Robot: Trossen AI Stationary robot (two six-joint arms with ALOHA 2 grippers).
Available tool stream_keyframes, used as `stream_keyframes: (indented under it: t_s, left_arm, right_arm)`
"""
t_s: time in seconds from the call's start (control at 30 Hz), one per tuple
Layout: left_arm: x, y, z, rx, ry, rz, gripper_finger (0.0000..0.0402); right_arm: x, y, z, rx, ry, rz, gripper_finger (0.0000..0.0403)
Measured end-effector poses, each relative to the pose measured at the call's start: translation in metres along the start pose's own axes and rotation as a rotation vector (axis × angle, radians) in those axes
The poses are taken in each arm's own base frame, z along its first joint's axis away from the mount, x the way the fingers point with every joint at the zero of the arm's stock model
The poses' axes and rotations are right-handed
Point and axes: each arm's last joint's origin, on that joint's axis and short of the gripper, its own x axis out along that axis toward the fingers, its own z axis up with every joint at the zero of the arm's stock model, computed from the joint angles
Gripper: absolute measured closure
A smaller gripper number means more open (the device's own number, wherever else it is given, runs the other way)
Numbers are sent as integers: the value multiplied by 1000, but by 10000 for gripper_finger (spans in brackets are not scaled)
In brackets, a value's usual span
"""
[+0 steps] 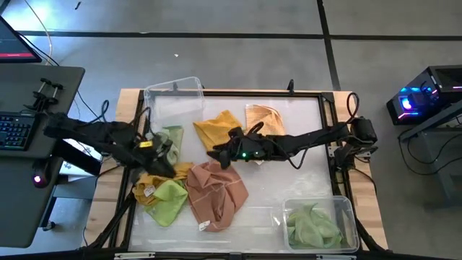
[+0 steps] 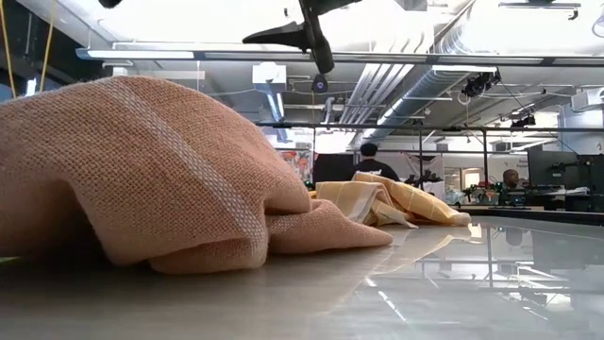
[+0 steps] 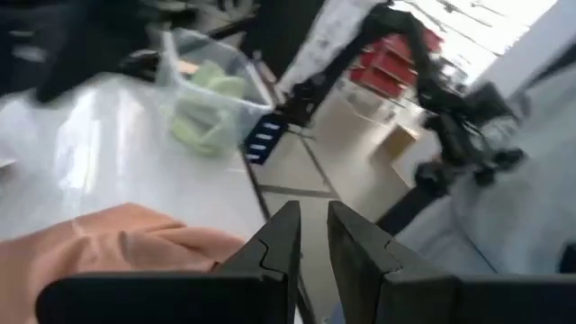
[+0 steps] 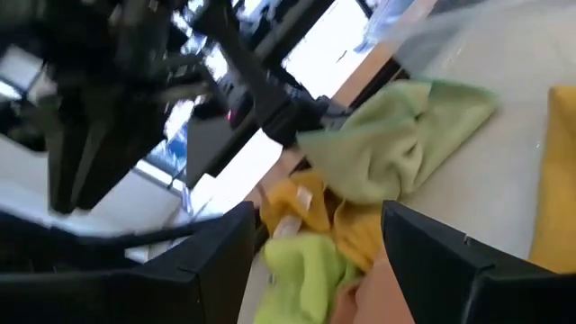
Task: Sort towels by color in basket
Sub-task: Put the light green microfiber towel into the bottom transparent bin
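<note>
The left gripper (image 1: 167, 154) hangs over the table's left-middle with nothing between its fingers (image 3: 283, 238), which stand nearly together with only a thin slit left — in the left wrist view they point past the edge of a pink towel (image 3: 117, 238) toward a clear bin (image 3: 211, 99) holding green cloth. Just beside this gripper lies a light green towel (image 1: 172, 137), and below it a heap of a mustard yellow towel (image 1: 148, 186) with a white tag and a brighter green towel (image 1: 168, 201), the two touching. The right gripper (image 1: 220, 153) reaches in from the right to the table's centre, its fingers (image 4: 445, 261) set wide apart and empty; the right wrist view looks between them onto the green and yellow cloths. It hovers at the edge of a yellow towel (image 1: 216, 128), with a peach-orange towel (image 1: 264, 117) just beside that, nearer the far edge. The large dusty pink towel (image 1: 215, 191) lies crumpled right below the right gripper, touching the green-and-yellow heap, and fills the left of the low view. A second clear bin (image 1: 173, 90) stands at the far left corner of the table (image 1: 303, 180); the bin at the near right corner (image 1: 317, 220) holds green towels (image 1: 312, 225).
</note>
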Motion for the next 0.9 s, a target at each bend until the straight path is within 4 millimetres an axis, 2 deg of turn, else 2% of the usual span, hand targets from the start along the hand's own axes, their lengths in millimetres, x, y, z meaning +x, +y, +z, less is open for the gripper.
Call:
stream_keyframes:
  t_s: [0.13, 0.3, 0.4, 0.47, 0.53, 0.63, 0.9]
  left_arm:
    - [15, 6, -11, 9, 126, 46, 361]
    - [33, 9, -47, -7, 475, 120, 378]
    - [42, 15, -68, 50, 642, 305, 389]
    - [49, 20, -77, 80, 676, 438, 393]
    - [58, 22, -82, 103, 700, 474, 388]
    - [73, 25, -88, 114, 739, 445, 360]
    - [100, 42, -119, 116, 946, 514, 239]
  right_arm:
    - [-4, 7, -16, -54, 60, -4, 167]
    - [-9, 10, -32, -130, 141, -39, 167]
    - [-12, 12, -38, -153, 170, -50, 167]
    - [-13, 11, -42, -168, 195, -67, 167]
    - [-14, 11, -46, -185, 217, -77, 167]
    - [-16, 11, -50, -220, 247, -80, 167]
    - [-19, 13, -56, -239, 309, -57, 167]
